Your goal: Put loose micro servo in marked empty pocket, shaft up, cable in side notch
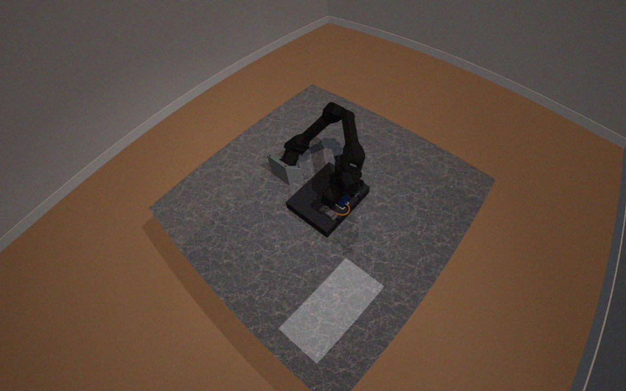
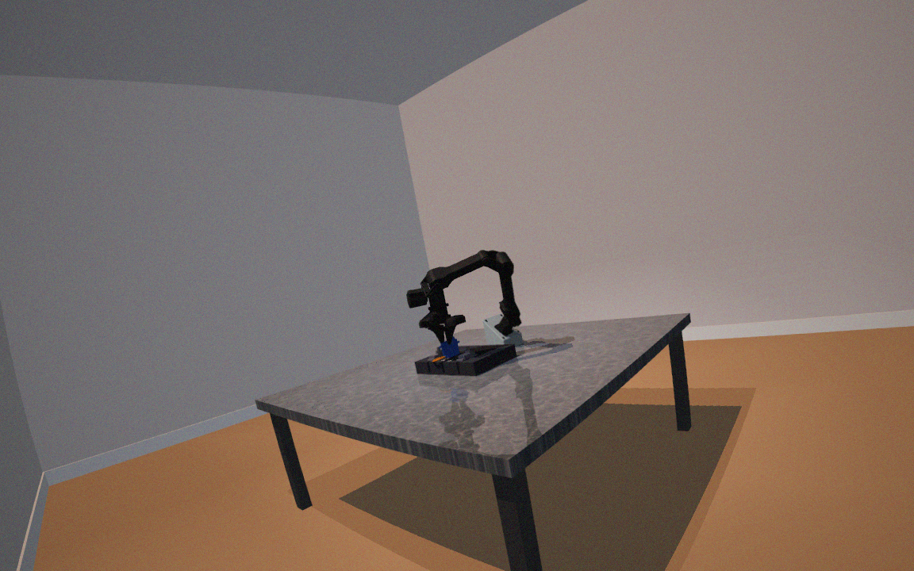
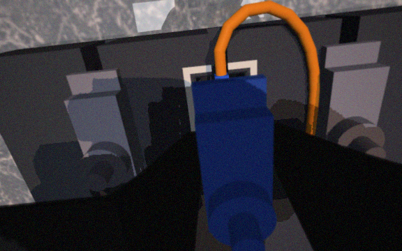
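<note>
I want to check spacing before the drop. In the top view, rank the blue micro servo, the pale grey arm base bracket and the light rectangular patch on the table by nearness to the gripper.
1. Blue micro servo: clamped in the gripper, over the black deck.
2. Pale grey arm base bracket: behind the deck, up-left.
3. Light rectangular patch: far down the table, toward the bottom of the view.

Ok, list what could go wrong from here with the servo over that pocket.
1. The orange cable arcs over to the side and comes down on the deck; it may miss the pocket's notch or get trapped under an ear.
2. The blue servo hides most of the white-marked pocket, so a small misalignment could catch the rim as the gripper lowers it.
</note>
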You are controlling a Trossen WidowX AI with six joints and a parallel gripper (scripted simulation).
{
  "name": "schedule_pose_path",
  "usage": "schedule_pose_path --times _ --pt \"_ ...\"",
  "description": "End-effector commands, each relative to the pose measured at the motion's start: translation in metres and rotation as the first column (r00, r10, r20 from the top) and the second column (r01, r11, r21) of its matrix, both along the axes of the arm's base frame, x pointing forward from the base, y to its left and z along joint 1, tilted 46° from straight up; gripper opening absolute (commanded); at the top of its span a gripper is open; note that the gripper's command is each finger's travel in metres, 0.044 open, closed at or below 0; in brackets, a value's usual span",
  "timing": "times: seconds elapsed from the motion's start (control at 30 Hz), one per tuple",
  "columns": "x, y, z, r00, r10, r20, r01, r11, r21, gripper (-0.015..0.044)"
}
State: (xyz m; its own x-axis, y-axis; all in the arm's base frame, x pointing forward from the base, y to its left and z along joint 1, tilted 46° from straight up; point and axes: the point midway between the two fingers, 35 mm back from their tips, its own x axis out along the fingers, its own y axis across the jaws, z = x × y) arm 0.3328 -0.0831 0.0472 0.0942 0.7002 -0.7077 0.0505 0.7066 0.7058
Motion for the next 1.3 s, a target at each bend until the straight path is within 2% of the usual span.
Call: schedule_pose_path --times 0.0,1.27 --pt "0.000 -0.001 0.000 1.000 -0.008 -0.001 0.008 1.000 0.002 0.0000" --pt "0.004 0.026 -0.027 1.000 -0.008 0.000 0.008 1.000 0.003 0.0000"
